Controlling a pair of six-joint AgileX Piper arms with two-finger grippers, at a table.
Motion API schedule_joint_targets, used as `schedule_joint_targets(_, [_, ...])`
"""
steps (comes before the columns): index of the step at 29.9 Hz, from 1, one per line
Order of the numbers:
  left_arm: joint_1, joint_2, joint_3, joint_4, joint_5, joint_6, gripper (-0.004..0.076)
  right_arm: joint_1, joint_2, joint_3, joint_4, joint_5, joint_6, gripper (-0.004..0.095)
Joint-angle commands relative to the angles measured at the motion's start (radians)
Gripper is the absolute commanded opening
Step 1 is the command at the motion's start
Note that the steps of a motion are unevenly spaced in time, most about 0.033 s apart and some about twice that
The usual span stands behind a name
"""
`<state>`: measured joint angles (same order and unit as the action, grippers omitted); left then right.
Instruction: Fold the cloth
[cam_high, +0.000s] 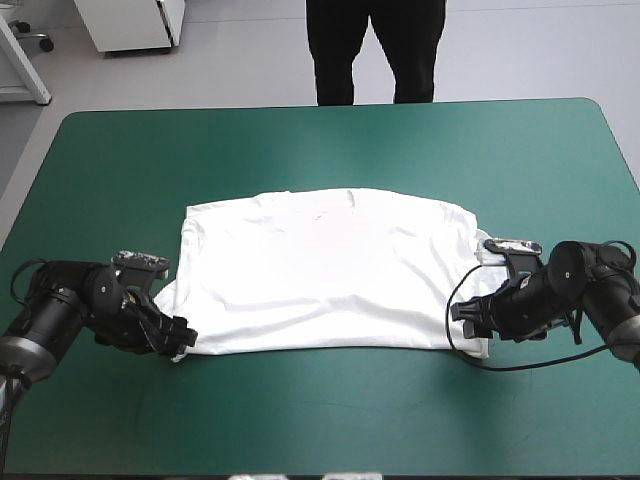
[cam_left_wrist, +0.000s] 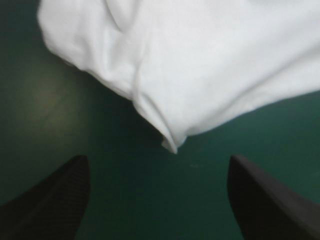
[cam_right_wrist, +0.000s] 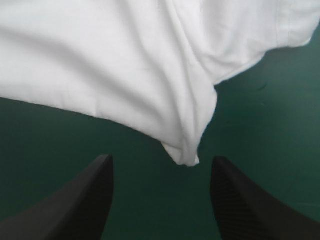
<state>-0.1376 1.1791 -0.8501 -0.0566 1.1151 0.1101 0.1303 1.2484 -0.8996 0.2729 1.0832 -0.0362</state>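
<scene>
fig. high view and two wrist views, one moment. a white short-sleeved fabric t-shirt (cam_high: 330, 270) lies spread flat at the centre of the frame, wider than it is deep, on the desk (cam_high: 330, 140) with the teal-green cover. one sleeve shows at the garment's lower left, the other at its right edge.

the left claw (cam_high: 178, 340) sits low over the desk in the lower left of the frame, at the t-shirt's near left corner. the right claw (cam_high: 468, 318) sits low at the right of the frame, at the near right corner.

left wrist view: the two black fingers (cam_left_wrist: 50, 200) stand wide apart, so this claw is released and grasps nothing. a pointed corner of the t-shirt lies just ahead of the gap, with bare teal-green cover between the fingers.

right wrist view: the fingers of the right claw are likewise spread, released and empty. a rounded, creased corner of the t-shirt reaches toward the gap between them, its tip about level with the fingertips, resting on the cover.
</scene>
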Motion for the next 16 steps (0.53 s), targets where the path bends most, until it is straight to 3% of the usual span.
schedule_joint_targets(1, [-0.001,-0.035,-0.136,0.076,0.018,-0.064,0.0566,0.001,-0.045,-0.118,-0.011,0.011,0.024,0.0554])
schedule_joint_targets(7, [-0.001,-0.035,-0.308,0.108,0.037,-0.104,0.0565,0.0,-0.045,-0.319,-0.044,0.088,0.047,0.0554])
schedule_joint_targets(16, [0.001,-0.001,-0.322,0.19,0.073,-0.186,0.0565,0.0,-0.045,-0.451,-0.05,0.129,0.054,0.0554])
